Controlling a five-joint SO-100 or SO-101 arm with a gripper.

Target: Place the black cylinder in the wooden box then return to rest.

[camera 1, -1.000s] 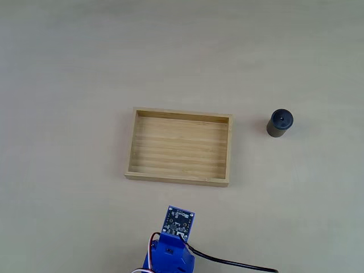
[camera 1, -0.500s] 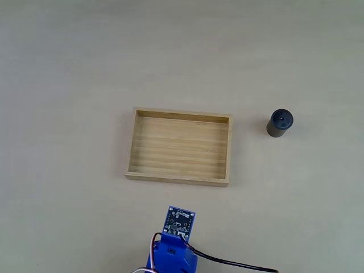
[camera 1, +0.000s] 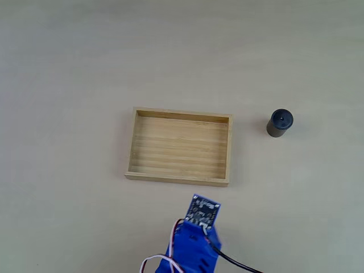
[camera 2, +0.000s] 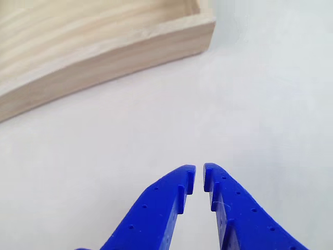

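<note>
The wooden box [camera 1: 180, 112] lies in the middle of the table in the fixed view, its striped floor bare. The black cylinder [camera 1: 279, 123] stands upright on the table to the right of the box, apart from it. The blue arm [camera 1: 196, 242] enters from the bottom edge, below the box's right half, with a small circuit board on top. In the other view my blue gripper [camera 2: 199, 178] is shut, its fingertips nearly touching and holding nothing, over bare table in front of the box's near wall [camera 2: 104, 62] and corner.
The pale table [camera 1: 68, 68] spreads wide on all sides of the box. A black cable [camera 1: 239, 263] and thin white and red wires [camera 1: 153, 261] trail from the arm at the bottom edge.
The arm's top with the circuit board has swung to the right and slightly up in the fixed view. Box and cylinder have not moved.
</note>
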